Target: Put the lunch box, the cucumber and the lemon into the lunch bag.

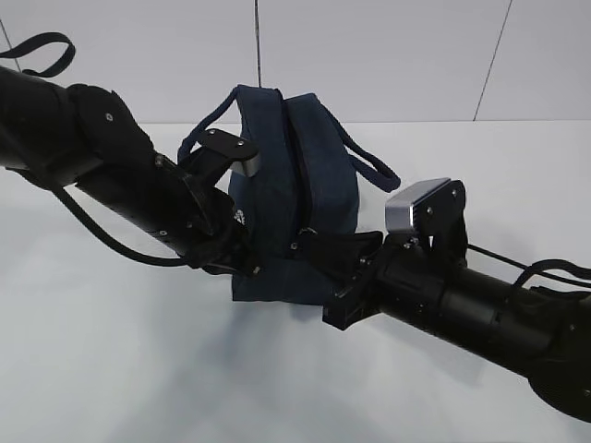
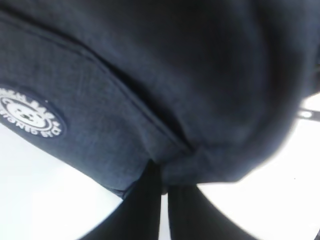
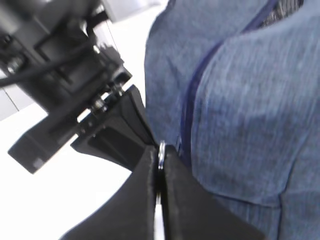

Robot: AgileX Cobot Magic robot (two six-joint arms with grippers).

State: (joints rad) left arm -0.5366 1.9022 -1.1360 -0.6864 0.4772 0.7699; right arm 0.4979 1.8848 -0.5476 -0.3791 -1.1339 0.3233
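The dark navy lunch bag (image 1: 272, 175) stands upright in the middle of the white table, its zipper (image 1: 297, 171) running over the top and down the near end. My left gripper (image 1: 247, 266) is shut on a fold of the bag's fabric (image 2: 150, 75) at its lower near-left corner; in the left wrist view the fingertips (image 2: 165, 182) pinch the cloth. My right gripper (image 1: 309, 242) is shut on the silver ring pull (image 3: 161, 149) at the low end of the zipper (image 3: 187, 105), fingers (image 3: 161, 156) pressed together. The lunch box, cucumber and lemon are out of view.
The bag's two loop handles (image 1: 374, 166) (image 1: 199, 134) hang to either side. A round white bear logo patch (image 2: 32, 117) sits on the bag's side. Both black arms cross the table (image 1: 92, 369) in front, and a white wall stands behind.
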